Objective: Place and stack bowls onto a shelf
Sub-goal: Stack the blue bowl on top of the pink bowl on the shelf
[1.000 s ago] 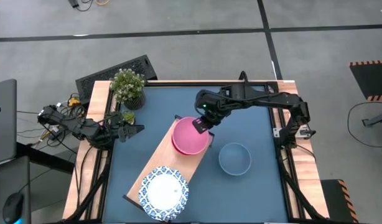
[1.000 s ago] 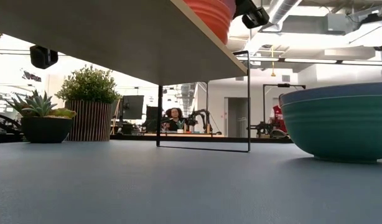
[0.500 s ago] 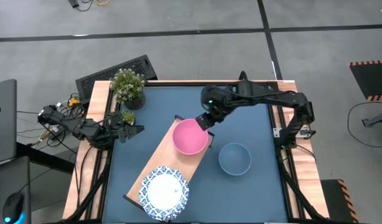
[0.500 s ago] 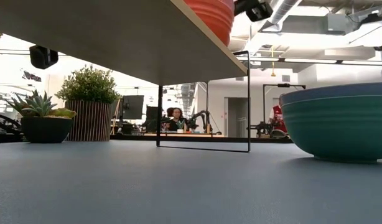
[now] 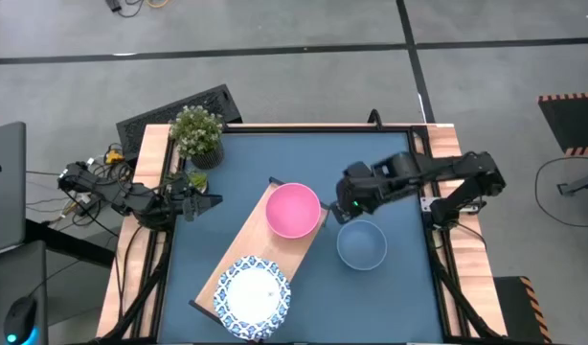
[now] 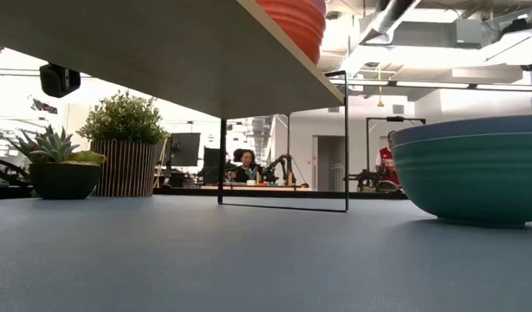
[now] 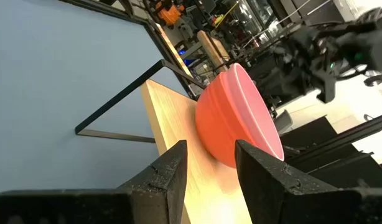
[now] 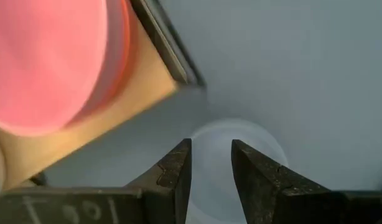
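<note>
High view: pink bowl [image 5: 293, 210] on shelf [image 5: 256, 254] far end, empty; patterned plate [image 5: 252, 296] on near end; grey-blue bowl [image 5: 361, 244] on table [image 5: 390, 163]. Right hand [image 5: 345, 207] between pink and grey-blue bowls, empty.
Low view: grey-blue bowl's teal outside.
Left wrist: left hand [image 7: 211, 163] narrowly parted, empty.
Right wrist: fingers [image 8: 176, 171] parted above grey-blue bowl.

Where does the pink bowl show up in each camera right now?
High view: pink bowl at the centre, on the far end of the shelf.
Low view: only its orange-red underside at the top, above the shelf edge.
Left wrist view: centre-right, on the board.
Right wrist view: blurred, upper left.
Shared landmark: the shelf's thin dark legs.
</note>
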